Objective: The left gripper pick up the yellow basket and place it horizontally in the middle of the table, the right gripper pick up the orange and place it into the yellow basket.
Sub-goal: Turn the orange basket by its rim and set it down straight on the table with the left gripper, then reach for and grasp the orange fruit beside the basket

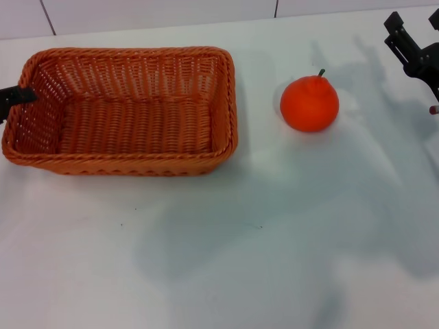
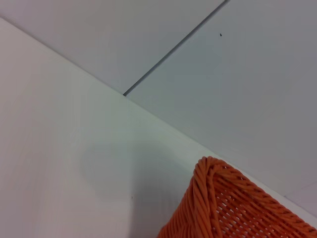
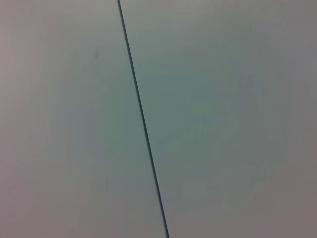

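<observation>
At the yellow basket's (image 1: 123,113) left rim, the left hand (image 1: 15,96) sits; grip half open and opening. A shallow hold risks slippage. Right hand (image 1: 416,46), fingers apart, waits beyond the orange (image 1: 309,103).

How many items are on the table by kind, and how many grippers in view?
Baskets: 1, the yellow basket, empty, on the table
Fruit: 1, the orange, beside the basket, apart from it
Grippers: 2, the left gripper at the basket's left rim, the right gripper at the far right
Total: 4
</observation>
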`<state>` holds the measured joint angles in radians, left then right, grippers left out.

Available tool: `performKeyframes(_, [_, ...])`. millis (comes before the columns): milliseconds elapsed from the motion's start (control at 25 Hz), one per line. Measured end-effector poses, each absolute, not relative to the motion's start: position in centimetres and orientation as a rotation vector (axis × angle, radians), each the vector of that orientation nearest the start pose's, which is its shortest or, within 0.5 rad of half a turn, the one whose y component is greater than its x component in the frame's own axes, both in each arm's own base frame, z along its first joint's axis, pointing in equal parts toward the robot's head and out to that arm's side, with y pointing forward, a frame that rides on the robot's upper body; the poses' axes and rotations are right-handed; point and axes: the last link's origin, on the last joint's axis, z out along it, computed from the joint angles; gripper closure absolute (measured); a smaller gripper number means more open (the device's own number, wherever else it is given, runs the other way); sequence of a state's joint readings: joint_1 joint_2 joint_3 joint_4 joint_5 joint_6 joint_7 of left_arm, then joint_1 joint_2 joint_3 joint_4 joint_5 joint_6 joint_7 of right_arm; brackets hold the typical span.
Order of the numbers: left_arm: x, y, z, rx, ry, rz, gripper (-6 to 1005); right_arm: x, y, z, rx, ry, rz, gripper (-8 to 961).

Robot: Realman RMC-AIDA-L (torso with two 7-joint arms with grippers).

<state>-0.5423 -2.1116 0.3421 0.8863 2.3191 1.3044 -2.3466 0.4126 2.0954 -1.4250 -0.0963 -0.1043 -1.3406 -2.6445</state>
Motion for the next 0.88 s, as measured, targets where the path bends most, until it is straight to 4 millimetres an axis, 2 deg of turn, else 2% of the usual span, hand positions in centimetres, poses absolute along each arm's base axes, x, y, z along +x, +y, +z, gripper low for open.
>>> performKeyframes(200, [-32.5,36.0,7.1,-1.807,-1.703,-0.693,344,32.4,31.8,0.6,-0.652,-1.680,-1.399,22])
performKeyframes(400, [-32.6,36.1,8.3,-1.767,-1.592,-0.667,123,32.4,31.8,0.5,-0.652,-1.680,-1.399,23])
performKeyframes(600, [-33.1,36.3,9.8,-1.696,-1.508,-0.651,118,32.1,32.0,0.5,-0.648,-1.683,-1.387,26])
performKeyframes(680, [-33.5,36.3,11.0,-1.646,-1.423,-0.709,115,31.9,32.2,0.2,-0.662,-1.693,-1.361,30])
performKeyframes(880, [-33.0,36.4,12.0,-1.626,-1.269,-0.851,111,31.4,32.8,-1.0,-0.705,-1.755,-1.296,38])
